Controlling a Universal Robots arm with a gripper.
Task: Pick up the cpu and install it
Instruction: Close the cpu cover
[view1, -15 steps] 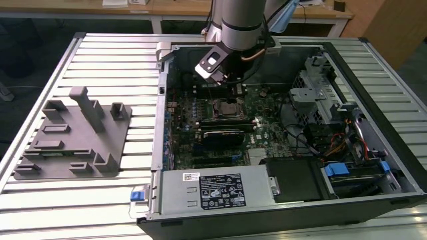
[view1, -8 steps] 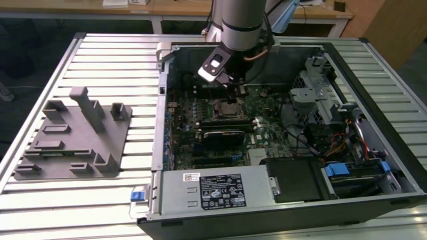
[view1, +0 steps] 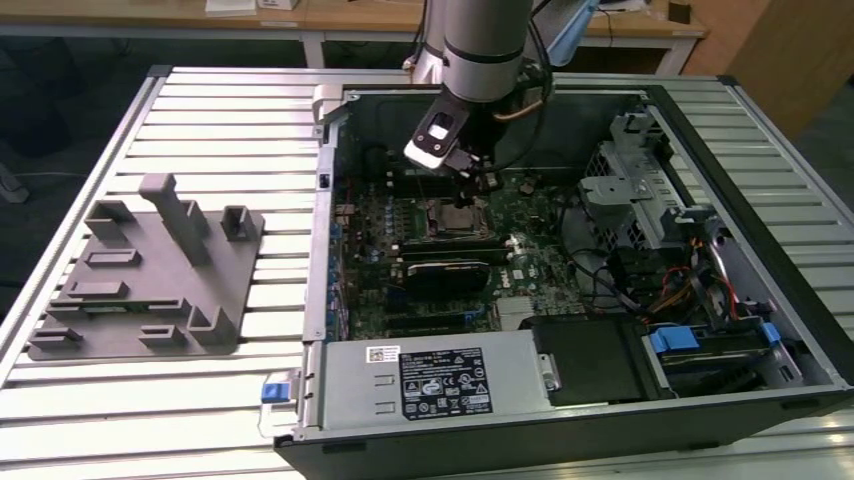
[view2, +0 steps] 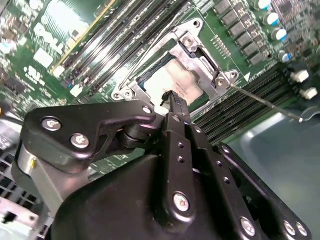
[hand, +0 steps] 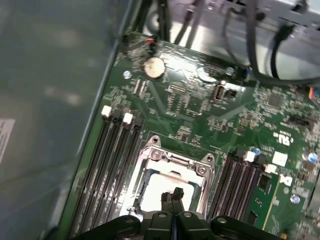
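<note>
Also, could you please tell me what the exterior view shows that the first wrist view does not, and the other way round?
Exterior view: the grey fixture plate on the slatted table beside the open computer case, and the arm reaching down into it.
First wrist view: the coin battery and the white slot latches on the board.
Shared: the claw, shut, with its tips over the cpu, which lies in the metal socket frame.

One cpu (view2: 176, 80), one claw (view2: 173, 98), one case (view1: 747, 140), one fixture (view1: 147, 290).
</note>
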